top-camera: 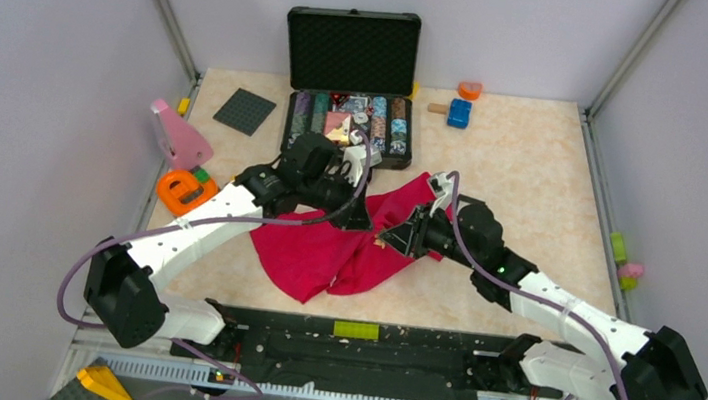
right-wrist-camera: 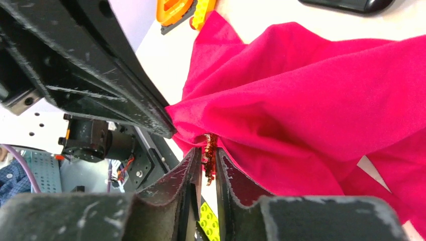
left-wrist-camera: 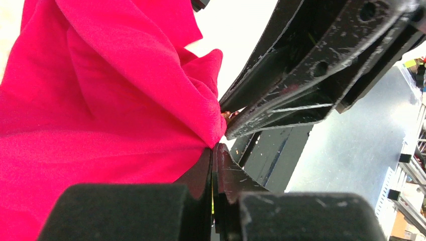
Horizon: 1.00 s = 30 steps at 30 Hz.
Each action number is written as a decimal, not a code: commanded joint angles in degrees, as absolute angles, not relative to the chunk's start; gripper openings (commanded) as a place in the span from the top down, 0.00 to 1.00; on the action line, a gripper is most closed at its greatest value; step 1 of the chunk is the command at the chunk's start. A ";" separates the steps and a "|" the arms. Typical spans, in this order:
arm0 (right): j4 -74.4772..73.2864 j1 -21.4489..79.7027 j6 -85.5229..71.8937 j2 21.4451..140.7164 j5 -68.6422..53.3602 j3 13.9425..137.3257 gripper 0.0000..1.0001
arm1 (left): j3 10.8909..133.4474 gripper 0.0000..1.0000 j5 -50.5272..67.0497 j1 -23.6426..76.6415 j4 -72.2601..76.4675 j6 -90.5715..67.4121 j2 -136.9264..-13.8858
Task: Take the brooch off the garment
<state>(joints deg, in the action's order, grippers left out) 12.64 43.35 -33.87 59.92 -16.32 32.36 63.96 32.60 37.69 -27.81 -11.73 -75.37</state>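
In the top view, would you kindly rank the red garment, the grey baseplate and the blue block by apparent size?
1. red garment, though the arms cover part of it
2. grey baseplate
3. blue block

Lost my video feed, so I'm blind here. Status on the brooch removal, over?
Left fingers shut on garment. Right fingers pinching brooch at the fold, not yet off. Nothing in the way.

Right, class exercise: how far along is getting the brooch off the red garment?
Done: the left gripper is clamped on the garment, holding a fold. In hand: the right gripper pinches the brooch, which still lies against the garment. Left: pull it free; nothing shows it detached yet.
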 commanded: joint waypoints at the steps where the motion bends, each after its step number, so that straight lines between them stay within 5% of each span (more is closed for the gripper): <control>1: 14.93 43.86 -33.80 61.94 -15.53 35.66 0.88 | 63.52 1.00 34.91 37.55 -23.96 -11.07 -74.04; 6: 13.83 43.86 -34.57 61.46 -14.16 35.05 1.00 | 62.96 0.96 34.32 36.86 -23.91 -11.07 -73.14; 9: 11.96 43.86 -34.73 60.30 -12.52 35.06 1.00 | 62.12 0.57 33.11 35.99 -24.31 -11.03 -72.19; 14: 8.57 43.86 -34.71 59.81 -11.49 36.20 1.00 | 58.02 0.37 29.41 35.52 -21.66 -12.29 -69.31; 30: 4.36 43.86 -33.58 60.55 -13.41 38.39 1.00 | 46.69 0.33 29.12 35.54 -8.33 -9.62 -64.81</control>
<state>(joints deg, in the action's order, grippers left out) 4.40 43.35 -34.46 61.36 -12.80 34.65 48.60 26.61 35.66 -12.51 -11.70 -66.39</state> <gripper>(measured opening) 0.026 0.671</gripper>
